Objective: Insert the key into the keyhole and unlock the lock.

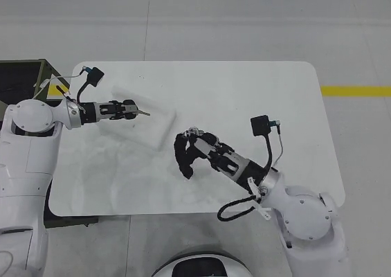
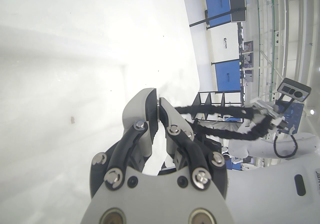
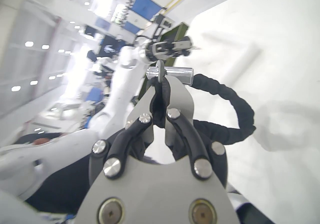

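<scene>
My left gripper [image 1: 134,110] hovers over the table's back left, shut on a small metal key [image 1: 142,112] whose tip points toward the other arm. In the left wrist view the key [image 2: 158,108] shows edge-on between the pads. My right gripper [image 1: 196,141] is near the table's middle, shut on a black cable lock [image 1: 183,161]. In the right wrist view its fingers [image 3: 175,95] pinch the black cable [image 3: 240,107] just below the silver lock cylinder [image 3: 178,74]. The left gripper [image 3: 186,45] with the key is farther off, apart from the cylinder.
A white table [image 1: 285,90] shows only faint shadows and marks [image 1: 155,128] under and beside the left gripper. A dark green crate [image 1: 15,76] stands off the table's left edge. The right half of the table is bare.
</scene>
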